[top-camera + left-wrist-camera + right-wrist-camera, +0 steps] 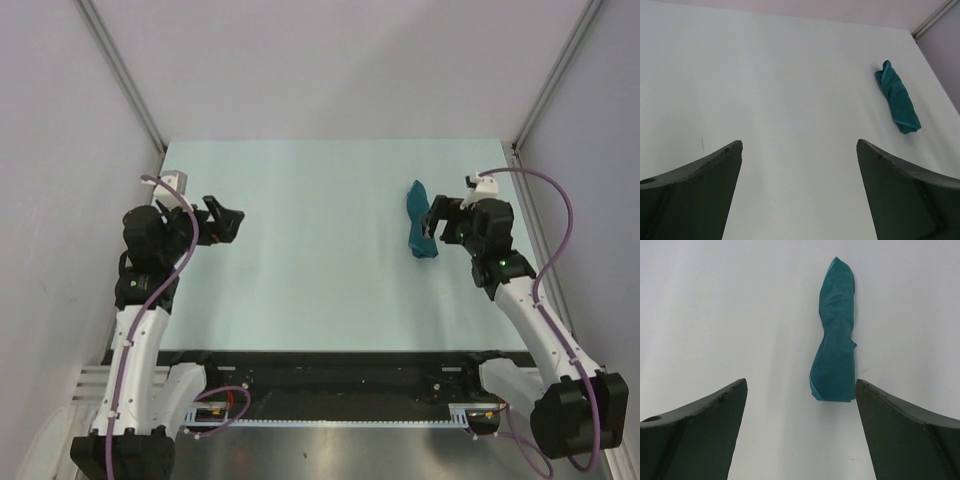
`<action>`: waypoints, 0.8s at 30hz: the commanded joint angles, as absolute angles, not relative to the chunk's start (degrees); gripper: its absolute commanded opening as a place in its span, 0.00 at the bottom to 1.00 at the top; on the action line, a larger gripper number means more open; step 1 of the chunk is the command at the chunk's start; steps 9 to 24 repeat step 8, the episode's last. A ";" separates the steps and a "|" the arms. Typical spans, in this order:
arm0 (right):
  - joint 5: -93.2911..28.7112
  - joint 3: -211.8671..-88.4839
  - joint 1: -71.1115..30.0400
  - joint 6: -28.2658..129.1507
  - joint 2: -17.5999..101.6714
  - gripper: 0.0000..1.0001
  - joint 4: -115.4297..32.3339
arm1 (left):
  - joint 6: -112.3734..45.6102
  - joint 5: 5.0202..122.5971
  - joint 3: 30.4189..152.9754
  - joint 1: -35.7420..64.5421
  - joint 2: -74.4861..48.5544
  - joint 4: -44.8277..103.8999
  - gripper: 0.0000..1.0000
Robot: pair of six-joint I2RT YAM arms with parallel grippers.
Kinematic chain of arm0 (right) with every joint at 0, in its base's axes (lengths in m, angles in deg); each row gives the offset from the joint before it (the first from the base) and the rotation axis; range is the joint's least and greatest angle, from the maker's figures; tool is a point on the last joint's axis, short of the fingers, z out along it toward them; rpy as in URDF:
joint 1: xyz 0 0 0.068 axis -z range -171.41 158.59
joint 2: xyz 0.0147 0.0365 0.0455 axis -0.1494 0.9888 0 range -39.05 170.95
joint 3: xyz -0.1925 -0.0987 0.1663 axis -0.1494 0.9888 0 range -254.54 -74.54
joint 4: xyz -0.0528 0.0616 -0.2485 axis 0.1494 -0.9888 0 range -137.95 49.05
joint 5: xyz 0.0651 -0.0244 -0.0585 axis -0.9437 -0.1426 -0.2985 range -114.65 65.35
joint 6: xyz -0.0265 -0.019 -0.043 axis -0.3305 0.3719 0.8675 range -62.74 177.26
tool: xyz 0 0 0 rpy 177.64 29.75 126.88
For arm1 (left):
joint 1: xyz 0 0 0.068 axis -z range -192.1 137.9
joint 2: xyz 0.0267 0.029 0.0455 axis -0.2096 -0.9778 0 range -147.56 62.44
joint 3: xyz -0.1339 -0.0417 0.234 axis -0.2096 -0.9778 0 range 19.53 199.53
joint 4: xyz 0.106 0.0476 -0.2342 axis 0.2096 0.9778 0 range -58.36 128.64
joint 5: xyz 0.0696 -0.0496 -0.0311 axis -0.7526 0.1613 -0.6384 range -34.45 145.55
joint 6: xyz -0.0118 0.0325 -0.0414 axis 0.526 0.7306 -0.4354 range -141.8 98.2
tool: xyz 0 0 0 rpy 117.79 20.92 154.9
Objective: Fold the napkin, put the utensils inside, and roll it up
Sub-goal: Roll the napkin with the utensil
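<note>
The dark teal napkin point(419, 220) lies rolled into a narrow bundle on the right part of the table. It also shows in the right wrist view point(836, 335) and, small, in the left wrist view point(897, 97). No utensils show; I cannot tell whether any are inside the roll. My right gripper point(433, 222) is open and empty just right of the roll's near end, its fingers point(905, 430) spread wide. My left gripper point(228, 220) is open and empty at the far left, well away from the napkin.
The pale table point(320, 260) ends at grey walls at the back and sides, with metal corner posts point(130, 80) at the back left and back right point(555, 80). A dark rail point(330, 365) runs along the near edge.
</note>
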State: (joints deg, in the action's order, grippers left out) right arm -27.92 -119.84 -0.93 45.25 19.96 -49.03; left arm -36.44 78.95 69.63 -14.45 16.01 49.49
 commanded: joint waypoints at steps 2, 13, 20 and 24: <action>-25.71 -115.06 -1.08 46.53 15.63 0.94 -46.31 | -33.31 77.43 66.29 -15.00 18.40 47.38 1.00; -25.70 -113.48 -1.08 46.89 14.74 0.94 -45.61 | -33.93 74.98 66.28 -15.00 18.58 47.28 1.00; -25.70 -113.48 -1.08 46.89 14.74 0.94 -45.61 | -33.93 74.98 66.28 -15.00 18.58 47.28 1.00; -25.70 -113.48 -1.08 46.89 14.74 0.94 -45.61 | -33.93 74.98 66.28 -15.00 18.58 47.28 1.00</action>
